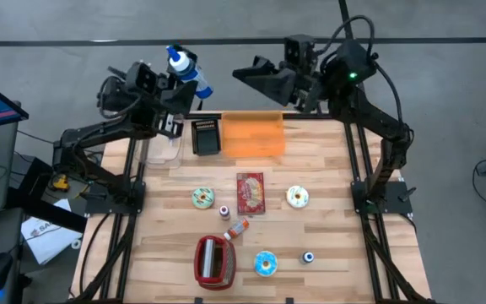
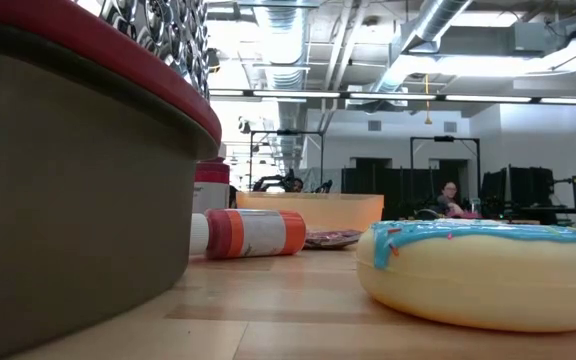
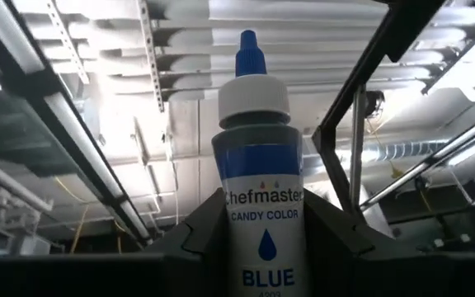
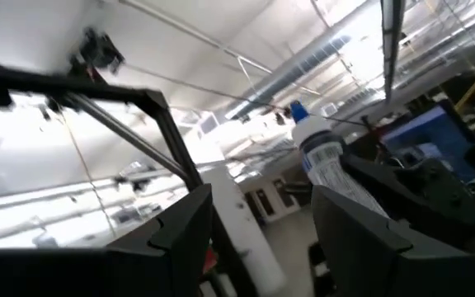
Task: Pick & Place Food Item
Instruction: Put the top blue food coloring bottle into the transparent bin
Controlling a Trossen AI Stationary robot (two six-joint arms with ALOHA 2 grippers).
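We see the left gripper (image 1: 178,78) at the upper left of the high view, beyond the table's far edge, its jaws clamped on a blue food-colouring bottle (image 1: 187,70); in the left wrist view that bottle (image 3: 260,177) stands upright between the two dark fingers (image 3: 195,233), its blue tip pointing at the ceiling. The right gripper (image 1: 251,76) sits at the upper middle of the high view, also beyond the far edge, with its jaws parted and nothing between them; its wrist view looks past the fingers (image 4: 184,223) toward the bottle (image 4: 324,161) in the other gripper.

Just inside the far edge of the wooden table (image 1: 327,211) lie an orange tray (image 1: 252,134), a dark block (image 1: 206,136) touching its left side, and a clear container (image 1: 164,149) at the left edge. The strip between these and the middle row is bare wood.

We count three doughnuts: green-iced (image 1: 202,198), white-iced (image 1: 298,197) and blue-iced (image 1: 266,263), well apart. Between the first two lies one red packet (image 1: 251,192). One small red-banded bottle (image 1: 239,228) lies on its side, one small jar (image 1: 224,210) stands just above it, and one dark-capped jar (image 1: 309,257) is at the lower right. One red basket (image 1: 214,260) sits near the front edge.
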